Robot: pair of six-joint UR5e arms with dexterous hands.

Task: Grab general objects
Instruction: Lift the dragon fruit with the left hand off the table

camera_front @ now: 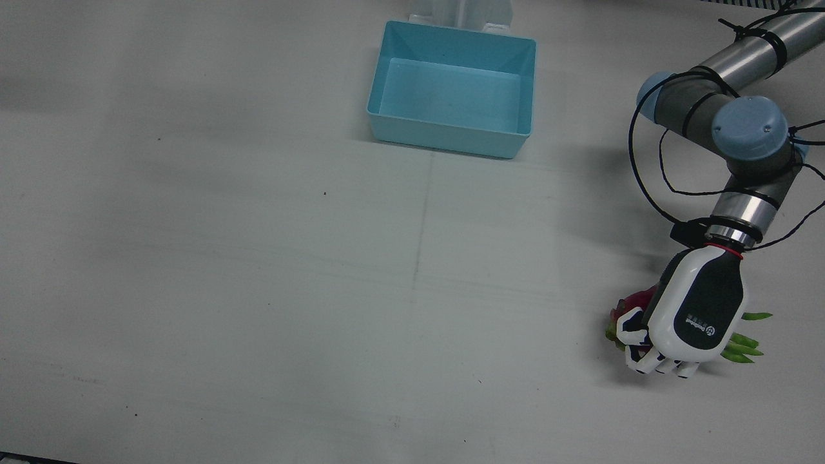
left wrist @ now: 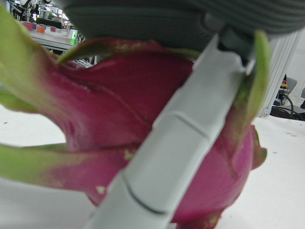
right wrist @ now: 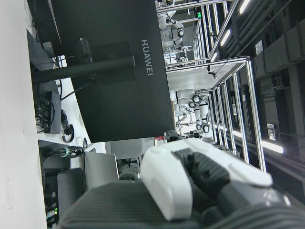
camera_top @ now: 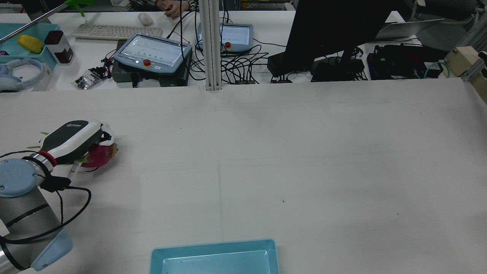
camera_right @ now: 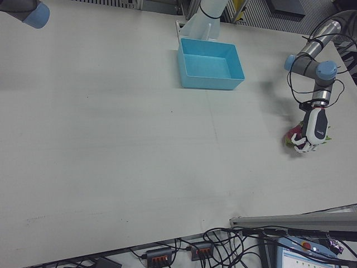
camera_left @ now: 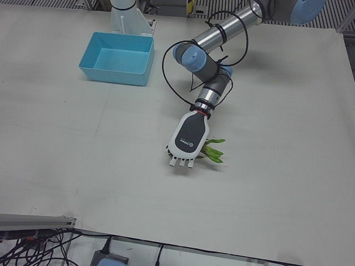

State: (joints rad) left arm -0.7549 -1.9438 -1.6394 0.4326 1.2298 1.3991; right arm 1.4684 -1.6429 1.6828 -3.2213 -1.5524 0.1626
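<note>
On the white table [camera_front: 258,258], left hand [camera_front: 693,309] wraps dragon fruit [camera_top: 99,156]; monitor [right wrist: 112,71] reads HUAWEI.

Left robot hand [camera_front: 693,309] hides most of the dragon fruit [camera_front: 635,304].

Probably robotics lab: control pendants [camera_top: 152,57], monitor [camera_top: 335,34].

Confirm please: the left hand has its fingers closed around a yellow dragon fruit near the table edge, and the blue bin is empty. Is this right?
Only the colour is wrong. The dragon fruit is pink-red with green scales, not yellow; the left hand view shows it close up, a finger across it. The left hand does have its fingers closed around it near the table edge, and the blue bin is empty.
</note>
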